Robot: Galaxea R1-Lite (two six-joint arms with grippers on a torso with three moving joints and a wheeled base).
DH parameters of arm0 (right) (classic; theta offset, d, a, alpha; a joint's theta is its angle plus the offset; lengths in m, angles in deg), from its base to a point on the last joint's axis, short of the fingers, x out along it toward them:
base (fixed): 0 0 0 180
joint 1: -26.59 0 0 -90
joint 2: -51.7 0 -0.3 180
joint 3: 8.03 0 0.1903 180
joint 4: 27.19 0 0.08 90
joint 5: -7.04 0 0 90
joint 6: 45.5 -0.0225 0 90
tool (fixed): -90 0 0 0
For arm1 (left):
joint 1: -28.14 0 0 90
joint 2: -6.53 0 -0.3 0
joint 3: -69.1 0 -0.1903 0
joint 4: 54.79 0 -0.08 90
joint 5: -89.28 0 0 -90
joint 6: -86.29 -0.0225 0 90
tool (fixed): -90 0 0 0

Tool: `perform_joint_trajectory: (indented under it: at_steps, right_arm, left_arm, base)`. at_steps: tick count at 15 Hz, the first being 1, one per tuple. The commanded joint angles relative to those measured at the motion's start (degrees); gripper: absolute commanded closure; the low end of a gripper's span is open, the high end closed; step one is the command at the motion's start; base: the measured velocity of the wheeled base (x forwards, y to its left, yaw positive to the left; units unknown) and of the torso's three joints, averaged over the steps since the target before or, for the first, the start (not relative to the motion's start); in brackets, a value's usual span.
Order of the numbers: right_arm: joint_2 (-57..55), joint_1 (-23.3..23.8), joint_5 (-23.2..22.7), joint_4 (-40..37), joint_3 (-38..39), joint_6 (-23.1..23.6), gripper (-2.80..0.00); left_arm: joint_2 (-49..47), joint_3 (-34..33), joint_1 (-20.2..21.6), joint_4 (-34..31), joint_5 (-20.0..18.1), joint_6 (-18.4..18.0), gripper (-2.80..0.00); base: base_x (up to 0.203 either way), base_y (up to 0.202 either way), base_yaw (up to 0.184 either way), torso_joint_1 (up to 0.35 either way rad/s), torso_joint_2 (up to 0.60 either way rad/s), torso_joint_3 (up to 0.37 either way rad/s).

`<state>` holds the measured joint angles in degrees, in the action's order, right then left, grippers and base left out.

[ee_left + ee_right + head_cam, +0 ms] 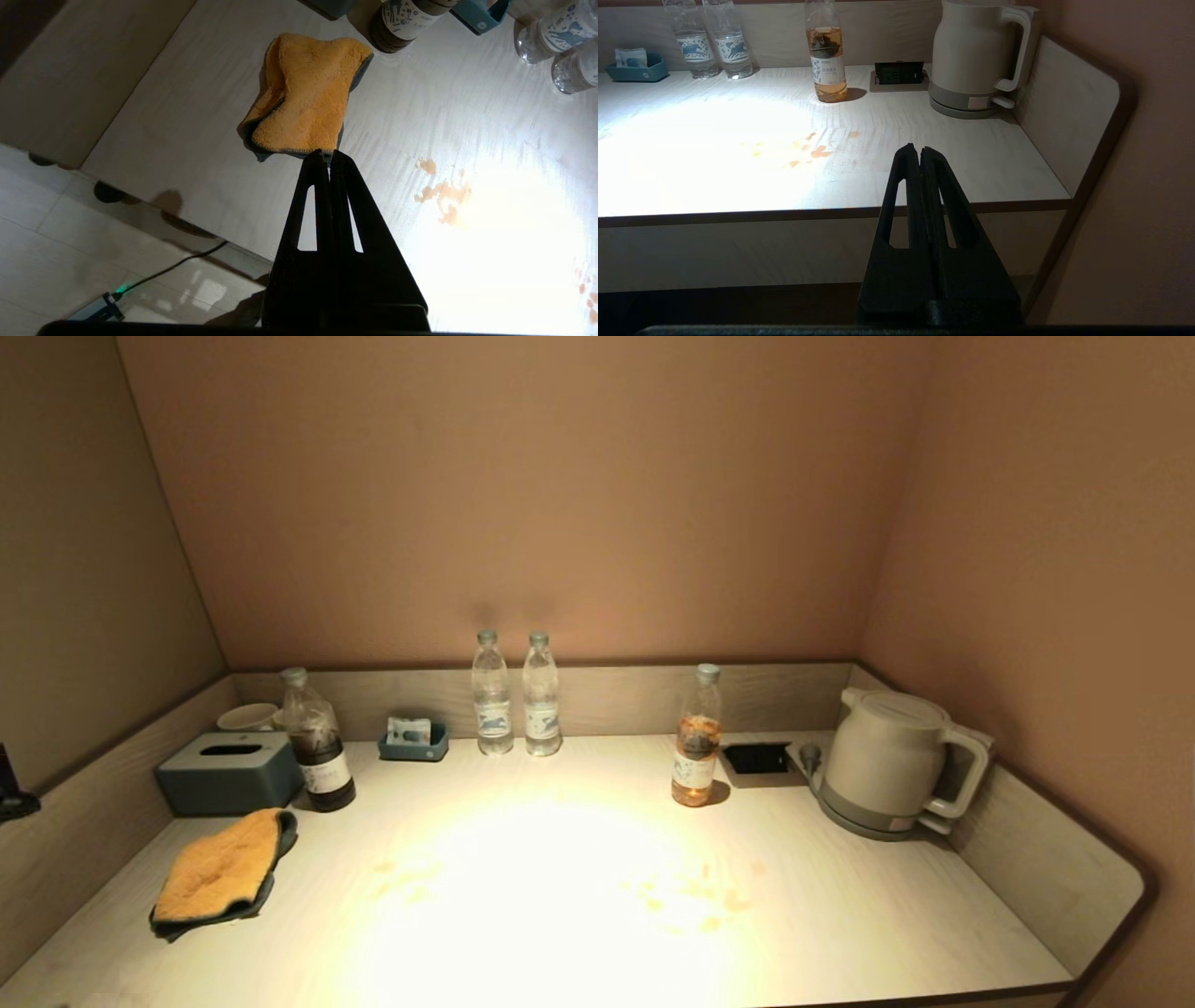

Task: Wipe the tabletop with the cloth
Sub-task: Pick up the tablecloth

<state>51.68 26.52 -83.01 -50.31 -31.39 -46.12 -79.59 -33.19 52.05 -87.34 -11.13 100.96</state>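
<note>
Orange cloth (222, 873) crumpled on counter (840, 896), left side, near tissue box (229, 772).
Left gripper (328, 156) above counter's front, jaws closed, empty; right gripper (920, 151) before counter's edge, likewise closed.

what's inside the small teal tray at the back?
The small teal tray by the back rim holds a pale packet standing upright, with its top above the wall. The tray wall hides anything lower down or behind the packet, so I can't tell.
</note>
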Motion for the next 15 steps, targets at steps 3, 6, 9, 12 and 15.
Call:
perform_joint_trajectory:
  at_steps: [3, 6, 9, 12, 15]
  right_arm:
    - [0.0, 0.0, 0.0, 0.1, 0.0, 0.0, 0.0]
    - [0.0, 0.0, 0.0, 0.0, 0.0, 0.0, 0.0]
    - [0.0, 0.0, 0.0, 0.0, 0.0, 0.0, 0.0]
    - [0.0, 0.0, 0.0, 0.0, 0.0, 0.0, 0.0]
    - [0.0, 0.0, 0.0, 0.0, 0.0, 0.0, 0.0]
  left_arm:
    - [-14.2, 4.0, 5.7, 0.5, -10.1, -5.5, 0.0]
    - [-21.9, 4.9, 5.9, 1.0, -14.6, -9.5, 0.0]
    - [-27.4, 5.9, 6.0, 4.7, -15.3, -11.8, 0.0]
    - [-32.8, 6.8, 5.7, 7.7, -15.1, -12.1, 0.0]
    - [-34.9, 8.0, 5.4, 8.0, -14.6, -13.7, 0.0]
  base:
    - [0.0, 0.0, 0.0, 0.0, 0.0, 0.0]
    - [0.0, 0.0, 0.0, 0.0, 0.0, 0.0]
    - [0.0, 0.0, 0.0, 0.0, 0.0, 0.0]
    - [0.0, 0.0, 0.0, 0.0, 0.0, 0.0]
    - [0.0, 0.0, 0.0, 0.0, 0.0, 0.0]
